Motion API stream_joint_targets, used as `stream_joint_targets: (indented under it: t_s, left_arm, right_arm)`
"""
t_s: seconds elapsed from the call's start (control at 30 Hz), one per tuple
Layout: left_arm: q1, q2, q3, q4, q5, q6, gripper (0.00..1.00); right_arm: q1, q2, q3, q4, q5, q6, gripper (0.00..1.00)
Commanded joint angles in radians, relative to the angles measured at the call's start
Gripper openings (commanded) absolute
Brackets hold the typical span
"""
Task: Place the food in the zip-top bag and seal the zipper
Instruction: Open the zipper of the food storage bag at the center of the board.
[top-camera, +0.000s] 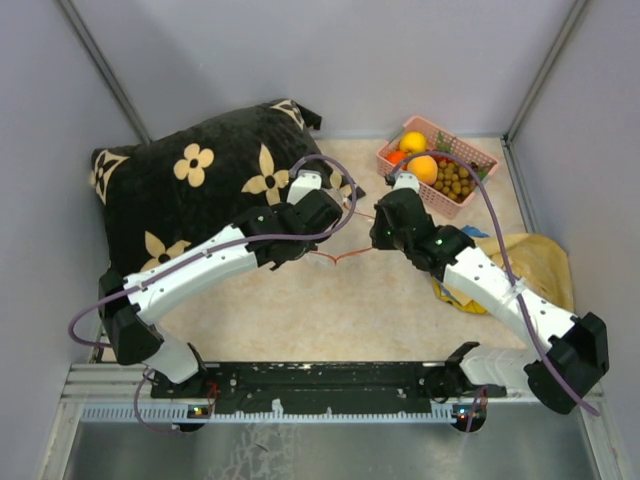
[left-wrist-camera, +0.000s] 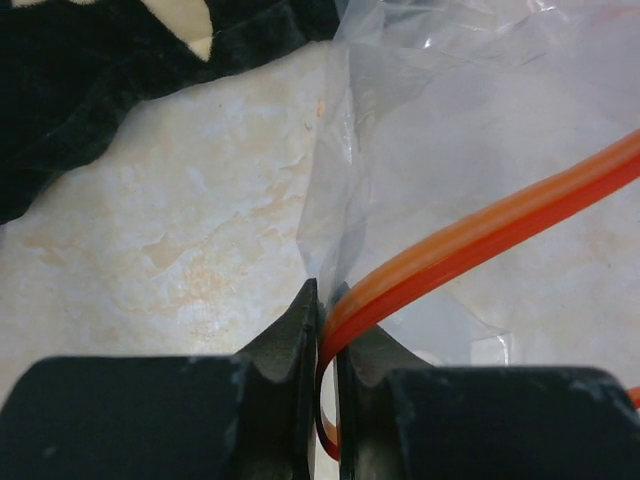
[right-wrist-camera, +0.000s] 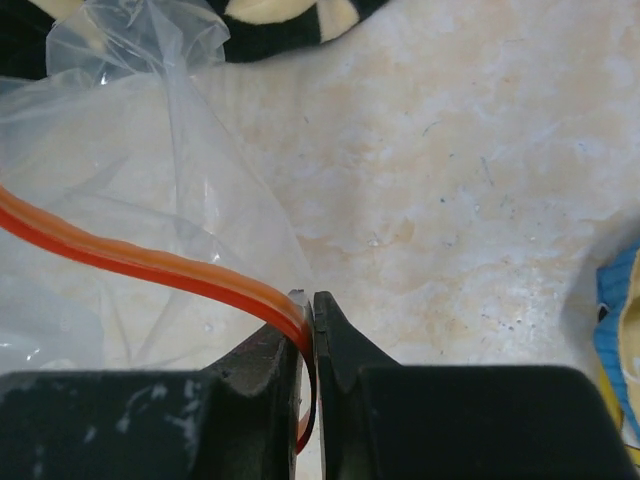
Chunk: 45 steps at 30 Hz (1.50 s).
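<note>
The clear crinkly zip-top bag (left-wrist-camera: 470, 140) hangs between my two grippers over the table's middle. Its orange-red zipper (left-wrist-camera: 480, 235) runs from one gripper to the other and also shows in the top view (top-camera: 345, 256) and the right wrist view (right-wrist-camera: 140, 258). My left gripper (left-wrist-camera: 328, 310) is shut on the zipper's left end. My right gripper (right-wrist-camera: 308, 305) is shut on its right end. The bag also shows in the right wrist view (right-wrist-camera: 130, 170). The food (top-camera: 425, 165), orange and yellow round fruits and small tan-brown balls, lies in the pink basket (top-camera: 480, 157) at the back right.
A black pillow with cream flower patterns (top-camera: 195, 185) lies at the back left, close behind my left gripper. A yellow-and-blue cloth (top-camera: 535, 262) lies at the right under my right arm. Grey walls enclose the table on three sides.
</note>
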Motion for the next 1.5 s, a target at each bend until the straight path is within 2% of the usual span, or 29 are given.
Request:
stream_joint_targets:
  t_s: [0.0, 0.07, 0.17, 0.33, 0.43, 0.53, 0.63, 0.73, 0.9, 1.3, 1.47]
  left_arm:
    - [0.006, -0.034, 0.047, -0.086, 0.012, -0.007, 0.12]
    - [0.006, -0.029, 0.065, -0.097, 0.031, -0.007, 0.08]
    - [0.006, -0.024, 0.095, -0.132, 0.053, -0.018, 0.07]
    - [0.006, -0.054, 0.074, -0.159, 0.062, -0.062, 0.12]
    - [0.006, -0.078, 0.037, -0.13, 0.075, -0.055, 0.12]
    - [0.009, -0.073, 0.04, -0.114, 0.081, -0.023, 0.1]
    - [0.034, -0.05, 0.054, -0.103, 0.106, 0.021, 0.0]
    - [0.104, -0.029, 0.046, -0.087, 0.159, 0.05, 0.0]
    - [0.218, -0.025, 0.011, 0.013, 0.331, 0.118, 0.0]
    - [0.267, 0.054, 0.006, 0.124, 0.396, 0.175, 0.0]
    - [0.269, 0.08, 0.006, 0.125, 0.367, 0.163, 0.0]
  right_arm:
    - [-0.007, 0.004, 0.035, 0.08, -0.109, -0.065, 0.12]
    - [-0.007, 0.011, 0.042, 0.093, -0.137, -0.072, 0.13]
    - [-0.007, 0.029, 0.052, 0.098, -0.163, -0.08, 0.12]
    - [-0.007, 0.078, 0.065, 0.096, -0.247, -0.084, 0.01]
    - [-0.008, 0.107, 0.068, 0.107, -0.288, -0.074, 0.0]
    - [-0.007, 0.148, 0.085, 0.112, -0.311, -0.069, 0.0]
    - [-0.008, 0.195, 0.12, 0.113, -0.306, -0.069, 0.0]
    - [-0.009, 0.249, 0.162, 0.092, -0.259, -0.079, 0.0]
    - [-0.01, 0.325, 0.211, 0.081, -0.238, -0.12, 0.07]
    - [-0.01, 0.323, 0.241, 0.137, -0.276, -0.131, 0.31]
    - [-0.014, 0.266, 0.221, 0.157, -0.316, -0.185, 0.46]
